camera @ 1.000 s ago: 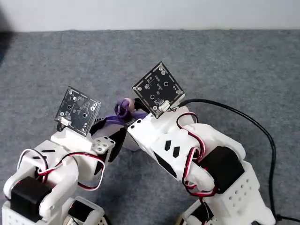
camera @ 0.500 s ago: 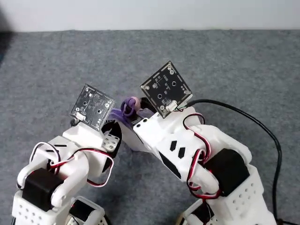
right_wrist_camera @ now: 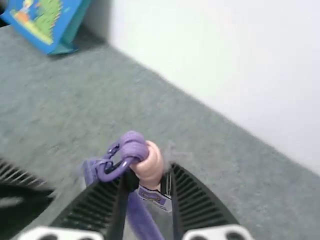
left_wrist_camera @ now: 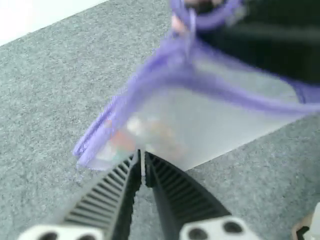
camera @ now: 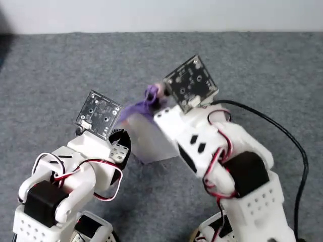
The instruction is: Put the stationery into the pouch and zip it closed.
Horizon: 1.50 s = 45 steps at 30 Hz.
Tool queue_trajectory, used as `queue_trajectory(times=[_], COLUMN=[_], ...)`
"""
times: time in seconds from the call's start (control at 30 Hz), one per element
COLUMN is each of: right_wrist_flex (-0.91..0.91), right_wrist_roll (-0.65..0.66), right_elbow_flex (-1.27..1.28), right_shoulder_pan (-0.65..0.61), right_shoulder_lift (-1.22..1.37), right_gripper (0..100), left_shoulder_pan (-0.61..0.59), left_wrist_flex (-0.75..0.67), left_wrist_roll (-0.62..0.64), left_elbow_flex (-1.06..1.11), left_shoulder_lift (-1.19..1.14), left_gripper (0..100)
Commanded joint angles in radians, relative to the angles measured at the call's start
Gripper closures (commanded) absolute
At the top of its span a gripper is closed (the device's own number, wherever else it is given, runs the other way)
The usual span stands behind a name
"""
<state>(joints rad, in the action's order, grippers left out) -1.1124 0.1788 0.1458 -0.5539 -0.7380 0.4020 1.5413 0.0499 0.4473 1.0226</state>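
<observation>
Pouch, one, clear, in right fingers.

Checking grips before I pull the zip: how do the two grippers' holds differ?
The left gripper holds nothing, jaws nearly touching; the right gripper clamps the purple zipper pull, jaws wider apart. Only the right one is shut on part of the pouch.

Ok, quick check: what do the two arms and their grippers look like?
The left arm and right arm have white plastic shells with black motors and loops of red, black and white wires. Each wrist carries a square black circuit board. A thick black cable trails from the right arm. The left gripper and right gripper have black ribbed, tapered fingers on white bases.
</observation>
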Motion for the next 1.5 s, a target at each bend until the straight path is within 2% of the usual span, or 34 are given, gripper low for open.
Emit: queue_trajectory(times=[0.0, 0.1, 0.2, 0.43, 0.57, 0.7, 0.93, 1.13, 1.37, 1.47], right_wrist_flex=[0.153, 0.297, 0.47, 0.863, 0.946, 0.832, 0.507, 0.259, 0.186, 0.18], right_wrist_roll=[0.015, 0.077, 0.164, 0.35, 0.396, 0.393, 0.388, 0.388, 0.387, 0.387], right_elbow_flex=[-0.015, -0.015, -0.017, -0.017, -0.018, -0.017, -0.011, -0.011, 0.023, 0.075], right_shoulder_pan=[0.068, 0.088, 0.09, 0.087, 0.047, -0.021, -0.108, -0.127, -0.127, -0.128], right_shoulder_lift=[0.048, 0.125, 0.222, 0.452, 0.513, 0.486, 0.321, 0.202, 0.134, 0.096], right_gripper=[99.1, 99.1, 99.1, 99.1, 99.1, 99.1, 99.1, 99.1, 99.1, 99.1], left_shoulder_pan=[0.002, -0.012, -0.1, -0.293, -0.333, -0.338, -0.33, -0.331, -0.324, -0.269], left_wrist_flex=[-0.011, -0.009, -0.015, -0.008, -0.009, -0.009, -0.015, -0.011, -0.008, -0.009], left_wrist_roll=[0.08, 0.146, 0.175, 0.172, 0.143, 0.14, 0.138, 0.091, 0.046, 0.026], left_elbow_flex=[-0.027, -0.051, -0.076, -0.081, -0.081, -0.081, -0.079, -0.079, -0.079, -0.079], left_shoulder_lift=[0.008, 0.008, 0.008, 0.008, 0.008, 0.008, 0.006, 0.008, 0.008, 0.006], left_gripper=[95, 88, 84, 83, 83, 83, 83, 83, 83, 83])
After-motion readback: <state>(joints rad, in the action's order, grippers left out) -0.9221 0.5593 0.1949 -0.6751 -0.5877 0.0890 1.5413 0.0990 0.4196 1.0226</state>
